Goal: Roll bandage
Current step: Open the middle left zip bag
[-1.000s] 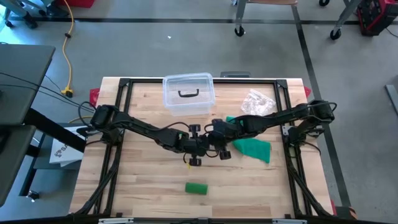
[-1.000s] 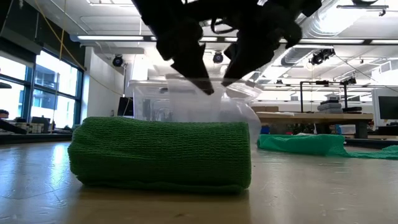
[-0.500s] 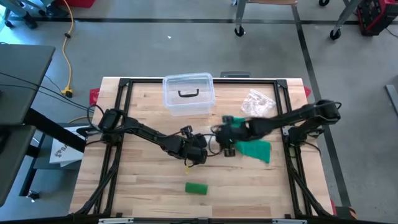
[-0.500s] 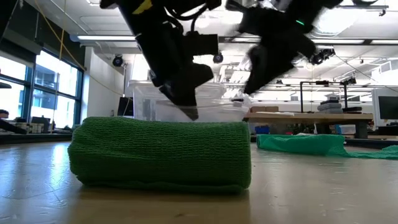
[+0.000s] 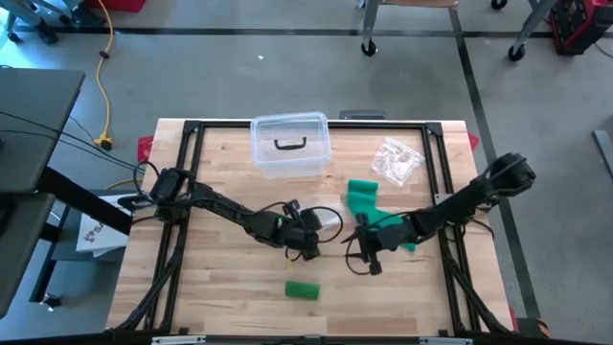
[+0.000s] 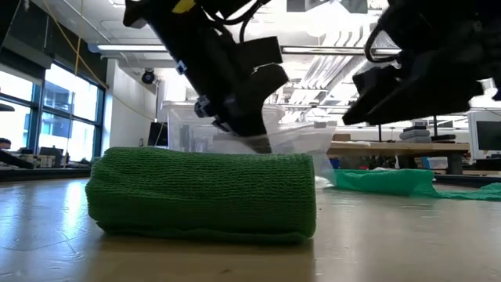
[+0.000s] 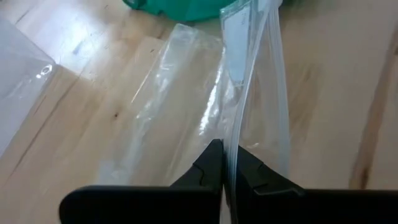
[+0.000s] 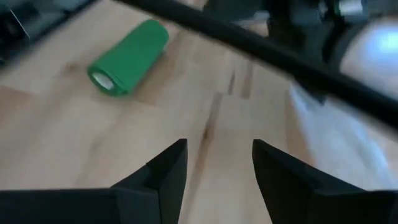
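A rolled green bandage [image 5: 302,289] lies on its side near the table's front edge; it fills the low view's foreground [image 6: 203,192] and shows in the right wrist view [image 8: 127,57]. An unrolled green bandage [image 5: 364,196] lies spread right of centre. At the middle, my left gripper [image 5: 308,240] is shut on a clear plastic bag [image 5: 329,222]. My right gripper [image 5: 367,261] hovers open to its right, above bare wood, with nothing between its fingers [image 8: 168,171]. My left gripper pinches the clear bag's edge [image 7: 233,134] between its two shut fingers [image 7: 208,168]. They come slanting down from the table's left. The held edge stands up from the fingertips, and the rest of the bag [image 7: 180,93] lies slack on the wood.
A clear lidded box [image 5: 290,144] stands at the far edge. A crumpled clear wrapper [image 5: 396,160] lies at the far right. A black frame [image 5: 192,129] runs around the tabletop. Bare wood lies around the rolled bandage.
My right gripper has drawn away from the bag and my left gripper, going toward the table's near edge and right, and has sunk lower. My left gripper has come down a little with the bag and rolled its wrist.
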Motion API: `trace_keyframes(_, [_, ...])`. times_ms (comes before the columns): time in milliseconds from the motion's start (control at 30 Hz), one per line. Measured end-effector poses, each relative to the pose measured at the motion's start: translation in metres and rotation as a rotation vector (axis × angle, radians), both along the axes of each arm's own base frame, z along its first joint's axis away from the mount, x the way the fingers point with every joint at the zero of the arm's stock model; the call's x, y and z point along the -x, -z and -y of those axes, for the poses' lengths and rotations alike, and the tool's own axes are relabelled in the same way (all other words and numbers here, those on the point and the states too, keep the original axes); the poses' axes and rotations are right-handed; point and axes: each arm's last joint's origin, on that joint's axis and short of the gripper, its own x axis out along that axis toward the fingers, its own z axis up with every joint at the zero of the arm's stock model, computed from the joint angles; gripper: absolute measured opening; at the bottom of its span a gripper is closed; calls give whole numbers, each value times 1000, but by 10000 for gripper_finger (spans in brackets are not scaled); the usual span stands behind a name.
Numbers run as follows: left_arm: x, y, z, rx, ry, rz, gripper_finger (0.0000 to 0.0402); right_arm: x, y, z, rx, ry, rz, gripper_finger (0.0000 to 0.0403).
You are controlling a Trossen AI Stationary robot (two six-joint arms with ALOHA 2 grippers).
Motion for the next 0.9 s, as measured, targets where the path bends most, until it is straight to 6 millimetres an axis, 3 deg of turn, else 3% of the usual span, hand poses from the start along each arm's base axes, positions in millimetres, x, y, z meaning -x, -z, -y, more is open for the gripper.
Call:
trace_keyframes(200, [-4,-1,-3,26,4,29,0,-37,-20,-9,396,22,-21,172])
trace_keyframes(333, [-6,-3,-3,42,9,56,0,-53,-29,-8,502,9,-146,172])
trace_keyframes(633, [-8,-5,0,4,29,80,0,-61,-15,3,562,45,-257,172])
trace_keyframes(900, [1,-12,20,-323,-36,110,0,-63,-12,8,435,-75,-294,172])
